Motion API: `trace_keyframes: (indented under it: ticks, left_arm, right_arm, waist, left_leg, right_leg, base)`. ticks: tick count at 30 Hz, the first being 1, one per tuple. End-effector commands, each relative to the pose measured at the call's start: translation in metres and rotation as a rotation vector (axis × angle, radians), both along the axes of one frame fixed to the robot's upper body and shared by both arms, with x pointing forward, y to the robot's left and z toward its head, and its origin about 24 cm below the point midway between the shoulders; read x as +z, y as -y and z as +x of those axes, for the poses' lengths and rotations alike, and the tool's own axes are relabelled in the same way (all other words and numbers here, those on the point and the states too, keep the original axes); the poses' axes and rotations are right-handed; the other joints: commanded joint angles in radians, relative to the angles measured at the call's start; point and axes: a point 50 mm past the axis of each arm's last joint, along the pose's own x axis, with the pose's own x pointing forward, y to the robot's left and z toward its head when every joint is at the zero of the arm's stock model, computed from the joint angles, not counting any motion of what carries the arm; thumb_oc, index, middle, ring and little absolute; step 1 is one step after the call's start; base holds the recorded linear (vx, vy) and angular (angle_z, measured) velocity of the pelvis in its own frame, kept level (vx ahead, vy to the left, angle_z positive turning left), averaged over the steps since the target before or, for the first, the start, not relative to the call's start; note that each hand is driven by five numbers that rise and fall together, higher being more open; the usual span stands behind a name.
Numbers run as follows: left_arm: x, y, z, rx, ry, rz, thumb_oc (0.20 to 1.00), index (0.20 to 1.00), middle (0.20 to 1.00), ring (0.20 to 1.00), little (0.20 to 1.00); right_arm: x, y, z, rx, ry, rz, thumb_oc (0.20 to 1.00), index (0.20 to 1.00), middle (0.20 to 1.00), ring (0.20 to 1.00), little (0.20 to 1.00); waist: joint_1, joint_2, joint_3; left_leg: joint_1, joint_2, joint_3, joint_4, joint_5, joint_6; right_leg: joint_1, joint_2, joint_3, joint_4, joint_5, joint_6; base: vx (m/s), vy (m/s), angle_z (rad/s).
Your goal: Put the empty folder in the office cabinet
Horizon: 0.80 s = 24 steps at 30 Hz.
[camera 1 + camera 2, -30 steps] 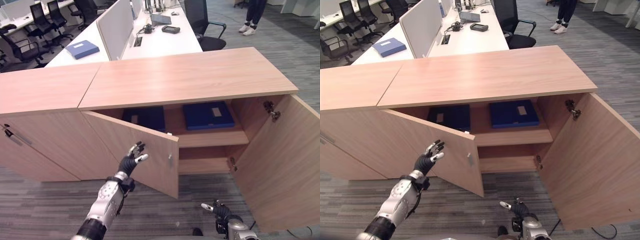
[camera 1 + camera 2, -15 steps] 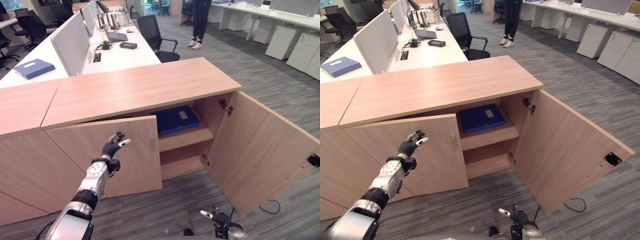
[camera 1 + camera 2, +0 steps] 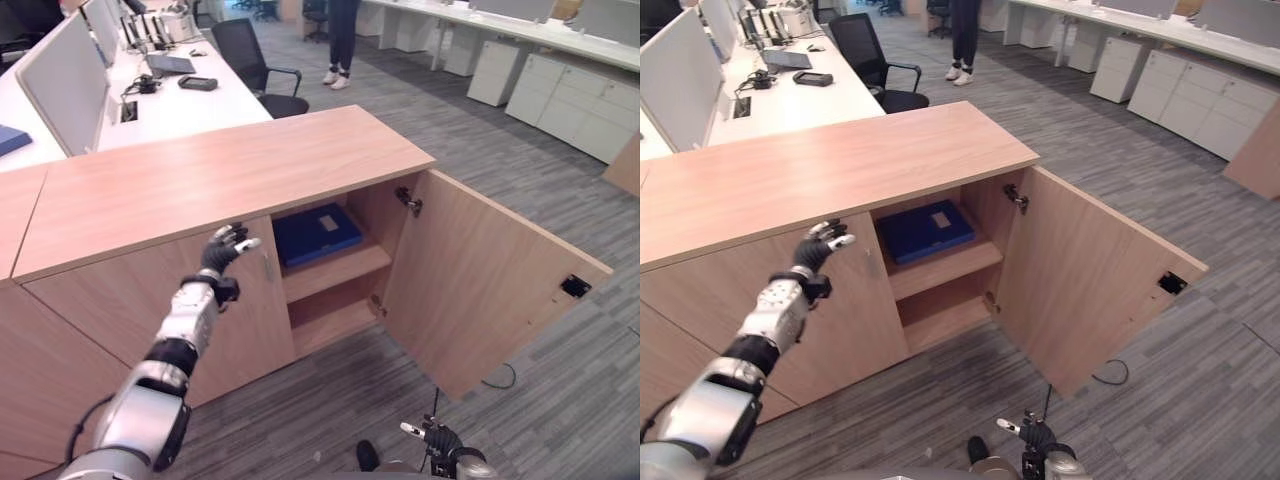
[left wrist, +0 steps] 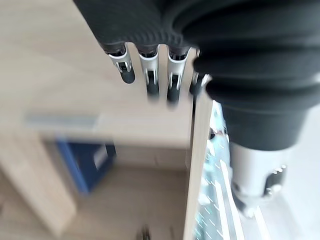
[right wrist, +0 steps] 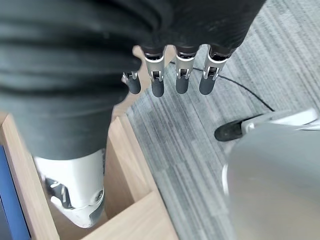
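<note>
left hand (image 3: 222, 250) is pressing straight fingers on the left door (image 3: 130, 300). folder (image 3: 316, 233) is lying on the cabinet (image 3: 250, 165) shelf, right door (image 3: 480, 290) wide open. right hand (image 3: 440, 440) is hanging low, fingers relaxed.

The folder (image 3: 316, 233) lies on the upper shelf (image 3: 335, 273) inside the cabinet (image 3: 220, 170). To its left the left door (image 3: 130, 310) stands nearly shut, the left hand (image 3: 222, 250) against its upper edge. To its right the right door (image 3: 480, 290) swings wide over the floor (image 3: 560, 400). Behind the cabinet stands a bench (image 3: 190, 95), a chair (image 3: 250, 65) to its right. The right hand (image 3: 437, 438) hangs low near the floor.
</note>
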Motion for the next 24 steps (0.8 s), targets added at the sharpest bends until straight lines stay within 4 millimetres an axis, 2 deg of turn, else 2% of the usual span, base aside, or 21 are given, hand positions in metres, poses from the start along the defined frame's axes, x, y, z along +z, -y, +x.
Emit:
trace_keyframes:
  ticks: [1, 2, 3, 4, 5, 6, 7, 8, 12, 16, 19, 20, 21, 23, 24]
  left_arm:
    - [0.007, 0.008, -0.001, -0.077, 0.069, 0.087, 1.0, 1.0, 1.0, 1.0, 1.0]
    - [0.001, 0.011, -0.009, -0.104, 0.058, 0.08, 1.0, 1.0, 1.0, 1.0, 1.0]
    - [-0.011, 0.015, -0.027, -0.156, 0.029, 0.066, 1.0, 1.0, 1.0, 1.0, 1.0]
    - [-0.014, 0.015, -0.034, -0.164, 0.017, 0.046, 1.0, 1.0, 1.0, 1.0, 1.0]
    - [-0.026, 0.01, -0.048, -0.154, -0.031, 0.022, 1.0, 1.0, 1.0, 1.0, 1.0]
    - [-0.034, 0.006, -0.057, -0.14, -0.068, 0.01, 1.0, 1.0, 1.0, 1.0, 1.0]
    - [-0.041, 0.003, -0.062, -0.128, -0.099, -0.005, 1.0, 1.0, 1.0, 1.0, 1.0]
    - [-0.045, 0.003, -0.067, -0.134, -0.119, -0.012, 1.0, 1.0, 1.0, 1.0, 1.0]
    - [-0.062, 0.003, -0.084, -0.152, -0.195, 0.002, 1.0, 1.0, 1.0, 1.0, 1.0]
    - [-0.068, 0.002, -0.09, -0.152, -0.219, 0.005, 1.0, 1.0, 1.0, 1.0, 1.0]
    - [-0.075, 0.001, -0.097, -0.139, -0.252, 0.002, 1.0, 1.0, 1.0, 1.0, 1.0]
    - [-0.077, 0.0, -0.099, -0.132, -0.259, -0.005, 1.0, 1.0, 1.0, 1.0, 1.0]
    - [-0.077, 0.0, -0.099, -0.132, -0.259, -0.005, 1.0, 1.0, 1.0, 1.0, 1.0]
    - [-0.081, 0.003, -0.1, -0.121, -0.278, -0.016, 1.0, 1.0, 1.0, 1.0, 1.0]
    - [-0.082, 0.003, -0.1, -0.116, -0.28, -0.019, 1.0, 1.0, 1.0, 1.0, 1.0]
  right_arm:
    - [0.005, -0.001, 0.021, -0.059, 0.047, 0.015, 1.0, 1.0, 1.0, 1.0, 1.0]
    - [0.005, 0.0, 0.022, -0.069, 0.05, 0.014, 1.0, 1.0, 1.0, 1.0, 1.0]
    - [0.007, 0.004, 0.026, -0.097, 0.064, 0.014, 1.0, 1.0, 1.0, 1.0, 1.0]
    - [0.008, 0.005, 0.029, -0.104, 0.07, 0.009, 1.0, 1.0, 1.0, 1.0, 1.0]
    - [0.009, 0.006, 0.029, -0.12, 0.069, 0.006, 1.0, 1.0, 1.0, 1.0, 1.0]
    - [0.009, 0.006, 0.03, -0.12, 0.07, 0.004, 1.0, 1.0, 1.0, 1.0, 1.0]
    - [0.008, 0.005, 0.03, -0.12, 0.07, 0.008, 1.0, 1.0, 1.0, 1.0, 1.0]
    - [0.008, 0.004, 0.029, -0.12, 0.066, 0.009, 1.0, 1.0, 1.0, 1.0, 1.0]
    - [0.006, 0.015, 0.019, -0.174, 0.044, -0.008, 1.0, 1.0, 1.0, 1.0, 1.0]
    - [0.006, 0.025, 0.013, -0.2, 0.033, -0.025, 1.0, 1.0, 1.0, 1.0, 1.0]
    - [0.007, 0.035, 0.011, -0.209, 0.027, -0.05, 1.0, 1.0, 1.0, 1.0, 1.0]
    - [0.008, 0.038, 0.011, -0.212, 0.027, -0.058, 1.0, 1.0, 1.0, 1.0, 1.0]
    - [0.008, 0.038, 0.011, -0.212, 0.028, -0.059, 1.0, 1.0, 1.0, 1.0, 1.0]
    - [0.01, 0.046, 0.012, -0.225, 0.03, -0.074, 1.0, 1.0, 1.0, 1.0, 1.0]
    - [0.011, 0.049, 0.013, -0.224, 0.031, -0.083, 1.0, 1.0, 1.0, 1.0, 1.0]
  waist:
    - [0.03, 0.002, 0.018]
    - [0.042, 0.003, 0.026]
    - [0.071, 0.011, 0.05]
    - [0.087, 0.017, 0.063]
    - [0.125, 0.031, 0.079]
    - [0.133, 0.035, 0.08]
    - [0.14, 0.034, 0.078]
    - [0.138, 0.028, 0.074]
    - [0.12, 0.029, 0.051]
    - [0.099, 0.044, 0.036]
    - [0.076, 0.072, 0.032]
    - [0.068, 0.084, 0.028]
    - [0.068, 0.084, 0.028]
    - [0.049, 0.112, 0.055]
    - [0.047, 0.112, 0.067]
  left_leg:
    - [0.01, 0.015, -0.076, 0.013, -0.065, -0.01]
    - [0.004, 0.016, -0.075, 0.013, -0.063, -0.007]
    - [-0.007, 0.021, -0.066, 0.013, -0.059, -0.003]
    - [-0.012, 0.028, -0.057, 0.013, -0.055, -0.005]
    - [-0.02, 0.043, -0.019, 0.016, -0.048, -0.008]
    - [-0.021, 0.049, -0.003, 0.022, -0.048, -0.009]
    - [-0.019, 0.053, 0.016, 0.024, -0.05, -0.011]
    - [-0.019, 0.049, 0.023, 0.025, -0.052, -0.013]
    - [-0.003, 0.049, 0.031, 0.031, -0.058, -0.031]
    - [0.003, 0.071, 0.046, 0.037, -0.043, -0.052]
    - [0.011, 0.11, 0.075, 0.07, -0.033, -0.078]
    - [0.004, 0.135, 0.097, 0.097, -0.008, -0.094]
    - [0.004, 0.136, 0.098, 0.097, -0.008, -0.095]
    - [-0.022, 0.205, 0.099, 0.233, 0.07, -0.133]
    - [-0.045, 0.22, 0.079, 0.3, 0.099, -0.14]
  right_leg:
    - [0.061, -0.098, -0.014, 0.094, -0.11, 0.13]
    - [0.052, -0.096, -0.023, 0.104, -0.108, 0.13]
    - [0.029, -0.103, -0.088, 0.144, -0.105, 0.13]
    - [0.005, -0.121, -0.165, 0.186, -0.093, 0.13]
    - [-0.008, -0.186, -0.363, 0.233, -0.097, 0.118]
    - [-0.003, -0.222, -0.464, 0.256, -0.101, 0.102]
    - [-0.006, -0.244, -0.518, 0.27, -0.091, 0.093]
    - [0.003, -0.249, -0.539, 0.254, -0.091, 0.089]
    - [0.053, -0.227, -0.514, 0.16, -0.077, 0.092]
    - [0.07, -0.191, -0.478, 0.113, -0.087, 0.077]
    - [0.087, -0.142, -0.436, 0.069, -0.108, 0.061]
    - [0.09, -0.112, -0.412, 0.045, -0.114, 0.048]
    - [0.09, -0.112, -0.412, 0.045, -0.114, 0.047]
    - [0.122, -0.051, -0.374, 0.032, -0.152, 0.009]
    - [0.126, -0.038, -0.358, 0.032, -0.16, -0.004]
  base:
    - [-0.07, -0.005, 0.22]
    - [-0.13, -0.026, 0.07]
    - [-0.14, -0.041, 0.03]
    - [-0.2, -0.066, 0.03]
    - [-0.16, -0.079, -0.04]
    - [-0.13, -0.103, -0.43]
    - [-0.04, -0.101, -0.65]
    - [0.02, -0.127, -0.62]
    - [0.06, -0.185, -0.55]
    - [0.03, -0.151, -0.54]
    - [0.02, -0.172, -0.46]
    - [0.03, -0.168, -0.71]
    - [0.07, -0.199, -0.88]
    - [0.08, -0.24, -0.64]
    - [0.04, -0.222, -0.46]
